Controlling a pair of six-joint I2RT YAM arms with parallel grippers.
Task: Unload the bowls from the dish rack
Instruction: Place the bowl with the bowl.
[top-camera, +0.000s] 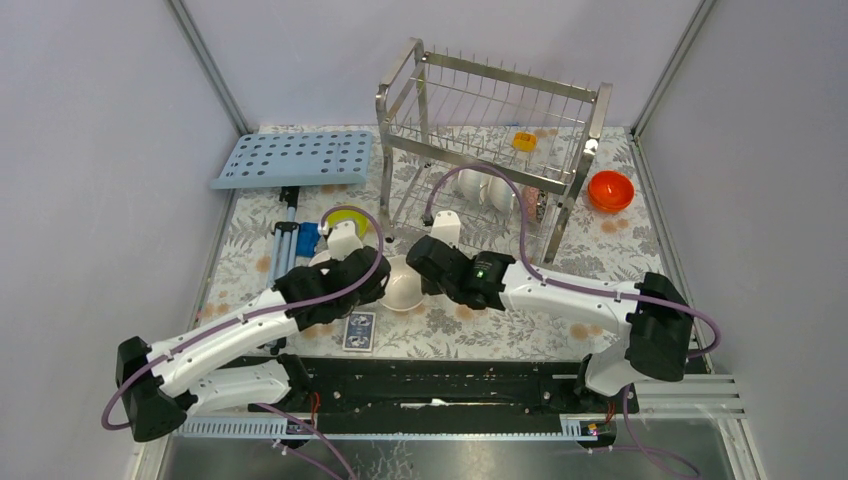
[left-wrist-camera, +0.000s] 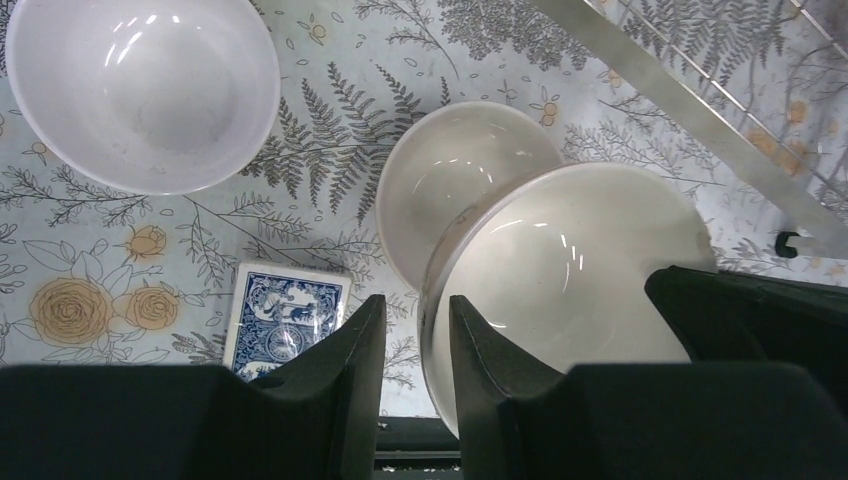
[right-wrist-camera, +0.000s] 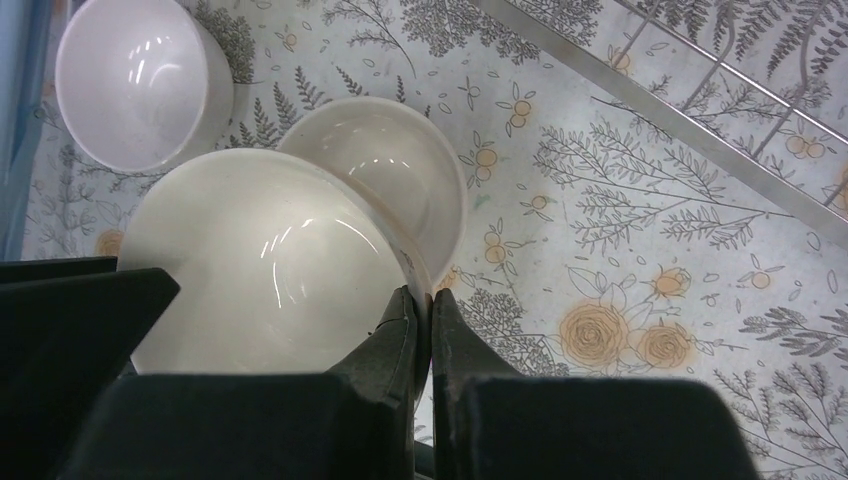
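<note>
Tabletop, bowl in right end effector

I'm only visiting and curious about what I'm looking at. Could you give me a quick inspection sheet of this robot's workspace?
Surface: floral cloth covers the table.
Job's things: dish rack at the back, with white bowls in its lower tier; orange bowl and yellow-green bowl are out on the cloth.
Clutter: blue perforated tray, card deck, yellow block within the rack.
Grippers: right fingers pinch the rim of the held white bowl; left fingers stand apart at that same rim.
Cables: purple cables loop along both arms.
Surroundings: grey walls, metal corner posts.
</note>
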